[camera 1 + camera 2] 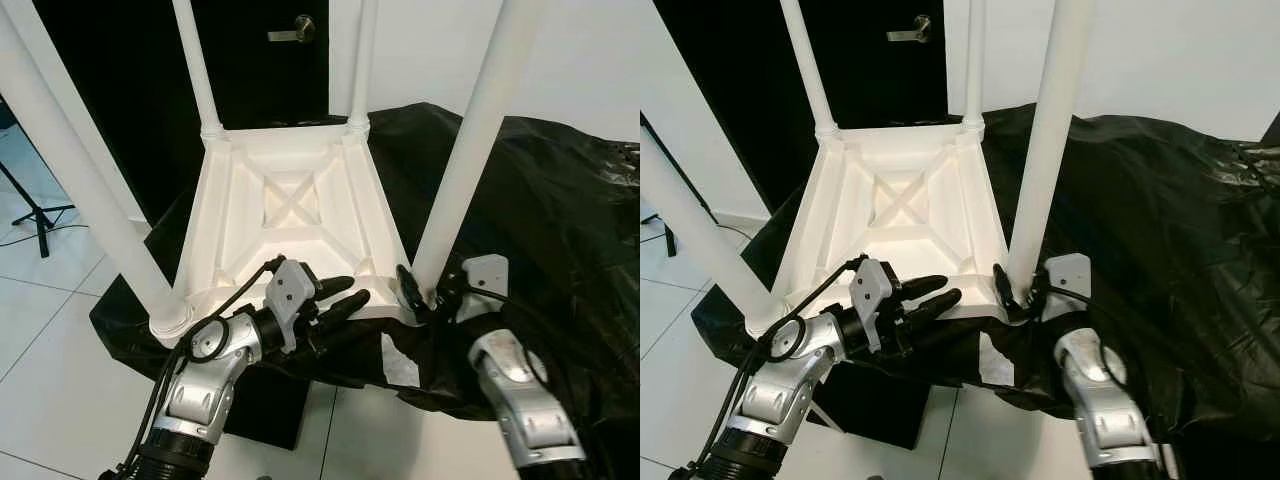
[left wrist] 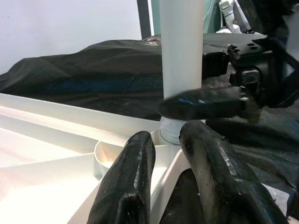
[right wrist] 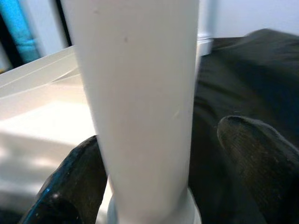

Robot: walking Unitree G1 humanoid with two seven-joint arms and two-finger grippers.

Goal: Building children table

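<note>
We find no legible brand, label or writing. The white plastic children's table (image 1: 290,205) lies upside down on a surface draped in black sheeting (image 1: 560,210), its four legs pointing up. Our right gripper (image 1: 418,292) sits at the base of the near right leg (image 1: 470,150); in the wrist view its fingers (image 3: 257,163) stand on either side of the leg with a gap on one side, so they are parted and not clamped. Our left gripper (image 1: 345,295) rests its narrowly parted fingers (image 2: 128,182) on the tabletop's near rim, gripping nothing. Beyond are a dark door with a lever handle (image 1: 290,32), a white wall (image 1: 590,60) and pale floor tiles (image 1: 50,330).
</note>
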